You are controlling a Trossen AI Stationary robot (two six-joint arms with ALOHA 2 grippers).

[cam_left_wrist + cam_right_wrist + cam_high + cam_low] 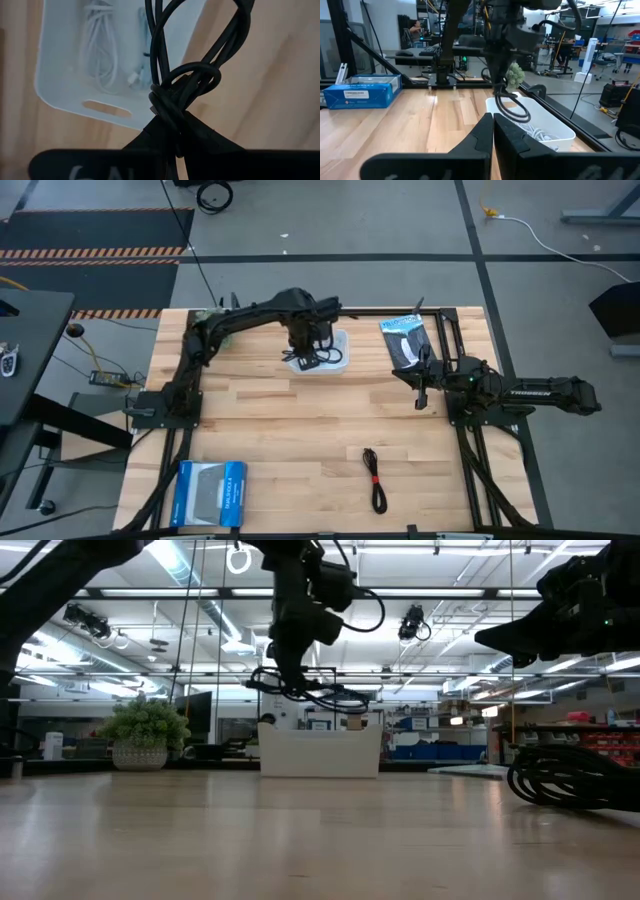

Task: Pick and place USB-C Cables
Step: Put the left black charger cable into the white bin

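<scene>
My left gripper (pixel 305 345) stands over the white bin (pixel 340 367) at the table's far middle, shut on the black cable (pixel 192 55). In the low view this cable (pixel 310 690) hangs clear above the bin (pixel 320 752). Inside the bin lie the white cable (pixel 100 55) and the pale grey cable (pixel 142 70). The black cable with the red band (pixel 375 478) lies flat on the wood near the table's near edge. My right gripper (pixel 420 395) waits shut above the table's right side, holding nothing. My left gripper pinches the black cable between its two fingers at the wrapped band around the bundle's middle (pixel 167 102). The fingers (pixel 205 137) come from above, pointing down. The cable is lifted clear over the bin, and its loops (pixel 517 111) hang below the fingers.
A flat blue, black and white printed item (pixel 405 340) lies at the far right, close to my right gripper. A blue rectangular box (pixel 210 492) sits at the near left corner. Bare wood lies between the bin and the red-banded cable. The black frame rails (pixel 445 330) edge the table.
</scene>
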